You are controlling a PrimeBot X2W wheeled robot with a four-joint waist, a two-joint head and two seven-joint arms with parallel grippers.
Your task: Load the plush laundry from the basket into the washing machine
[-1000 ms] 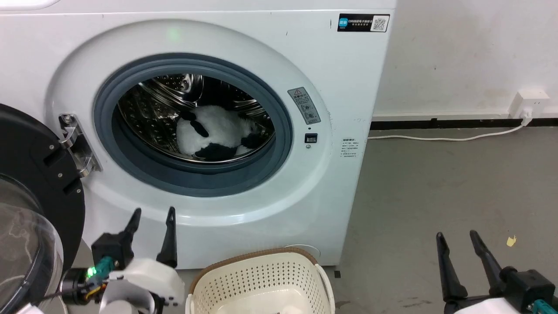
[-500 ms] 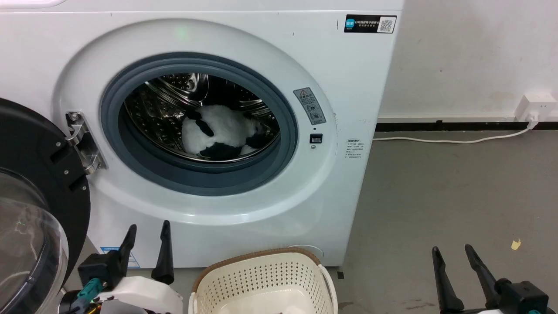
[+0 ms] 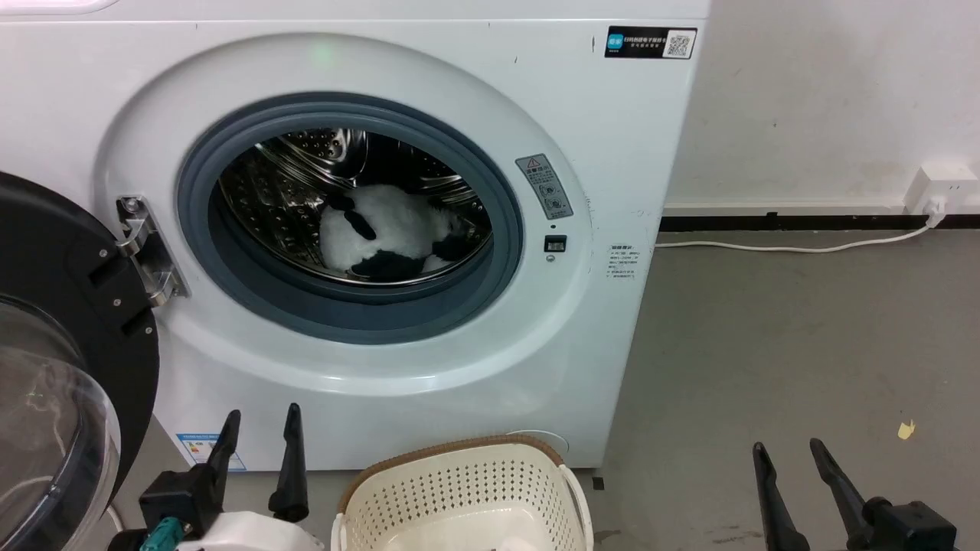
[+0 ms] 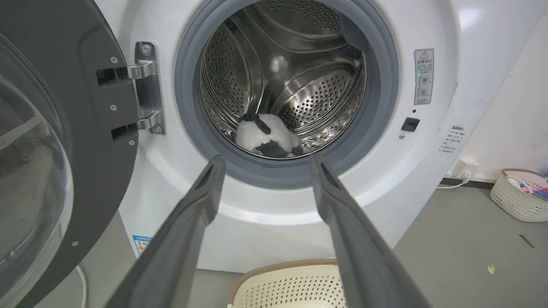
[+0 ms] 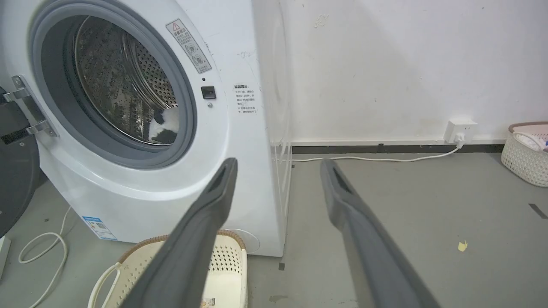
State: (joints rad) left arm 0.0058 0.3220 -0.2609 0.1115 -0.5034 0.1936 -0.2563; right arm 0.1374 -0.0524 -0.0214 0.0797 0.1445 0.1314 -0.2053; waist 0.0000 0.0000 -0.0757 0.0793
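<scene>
Firstly, the head view. A white front-loading washing machine takes up the upper left. Its black-rimmed clear door hangs open at 9 o'clock. Inside the grey gasket, the plush panda lies on the bottom of the steel drum, white body up, black limbs showing beneath it. At 6 o'clock, the cream basket with a brown rim stands on the grey floor, just in front of the machine. The left gripper sits at 7 o'clock and the right gripper at 5 o'clock; each has its two dark fingers spread apart with nothing between them. A white cable runs along the wall towards a wall socket at 2 o'clock.

Next, the left wrist view. The two fingers rise from 6 o'clock, wide apart and empty, pointing at the porthole. The panda rests in the drum at the centre, well beyond the fingertips. The basket's rim peeks in at 6 o'clock. A second basket, holding coloured items, stands by the wall at 3 o'clock.

Lastly, the right wrist view. The fingers are spread and hold nothing. The machine stands at 10 o'clock, a patch of the panda visible inside the drum. The basket is at 7 o'clock, partly behind one finger.
</scene>
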